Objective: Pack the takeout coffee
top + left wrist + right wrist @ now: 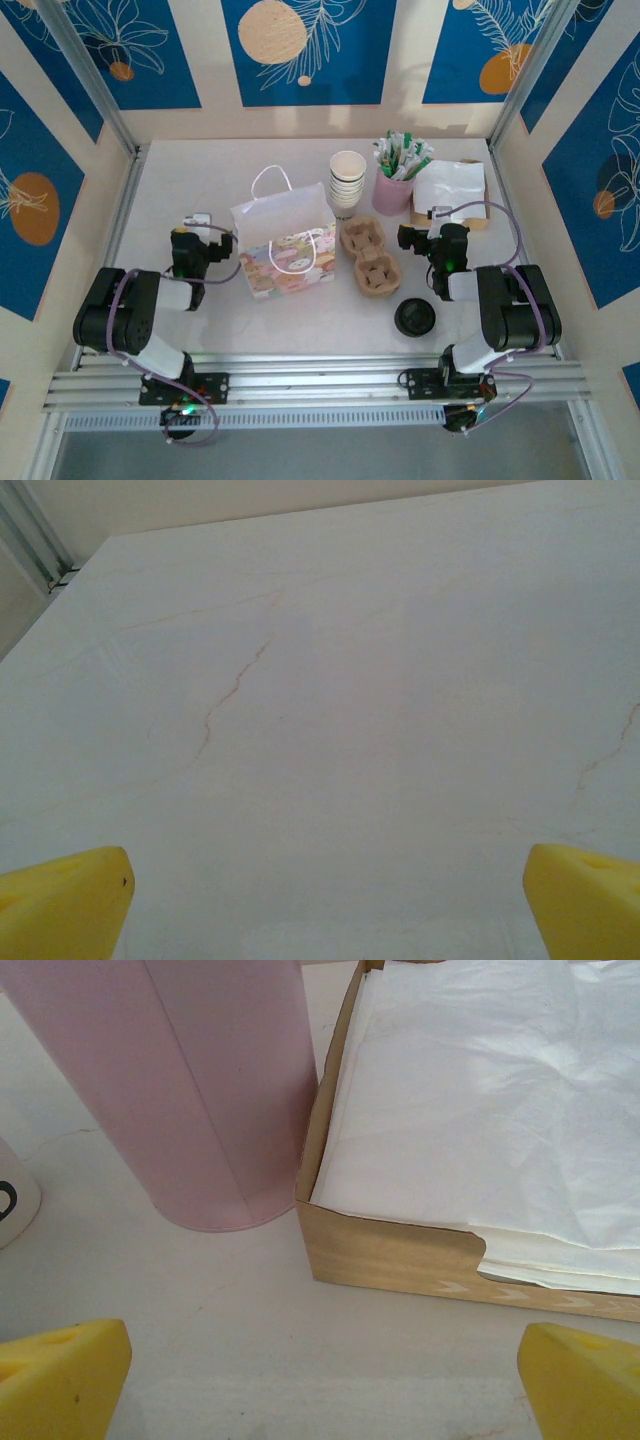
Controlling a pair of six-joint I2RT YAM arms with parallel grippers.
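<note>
Jaws on left gripper (325,890) and right gripper (325,1370) were spread wide, gripping nothing. Coffee (415,317) sat near the table's (180,180) front edge, just before the carrier (370,257). Plenty of bare table lay left of the bag (283,245).

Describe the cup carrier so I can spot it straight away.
Find the white gift bag at the table's centre. Just right of it lies the cup carrier. Unlike the stacked cream cups behind it, it is flat brown moulded pulp with two round wells.
</note>
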